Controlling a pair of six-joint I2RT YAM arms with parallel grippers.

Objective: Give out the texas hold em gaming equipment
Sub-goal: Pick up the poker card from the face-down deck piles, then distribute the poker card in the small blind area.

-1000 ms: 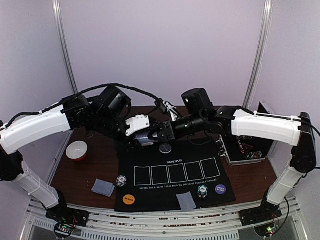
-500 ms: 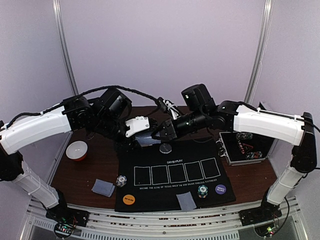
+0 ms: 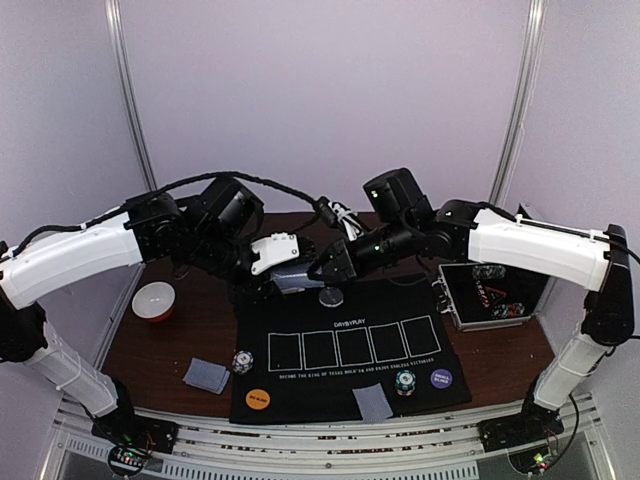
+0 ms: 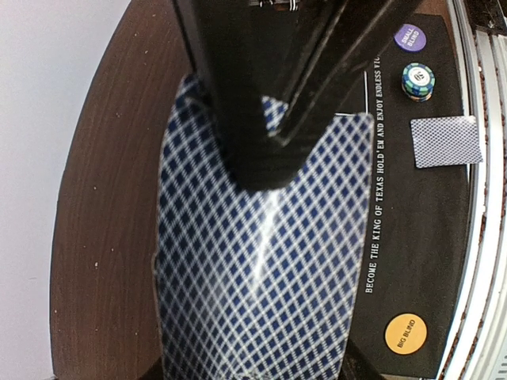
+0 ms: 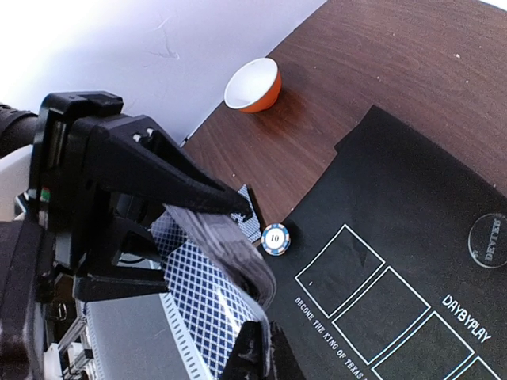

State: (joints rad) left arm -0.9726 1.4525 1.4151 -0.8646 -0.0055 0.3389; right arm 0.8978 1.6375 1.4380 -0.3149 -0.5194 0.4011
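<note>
Right wrist view: at lower left the left jaws clamp a deck (image 5: 238, 253) of blue-lattice-backed cards, while the right jaws, nearly shut at the bottom edge, pinch its top card (image 5: 202, 317). The black mat (image 5: 396, 174) reads "DAYBYPLAY"; a chip stack (image 5: 275, 237) at centre shows "10". In the left wrist view, a purple disc (image 4: 409, 36) at upper right reads "SMALL BLIND", an orange disc (image 4: 405, 333) at lower right "BIG BLIND".
</note>
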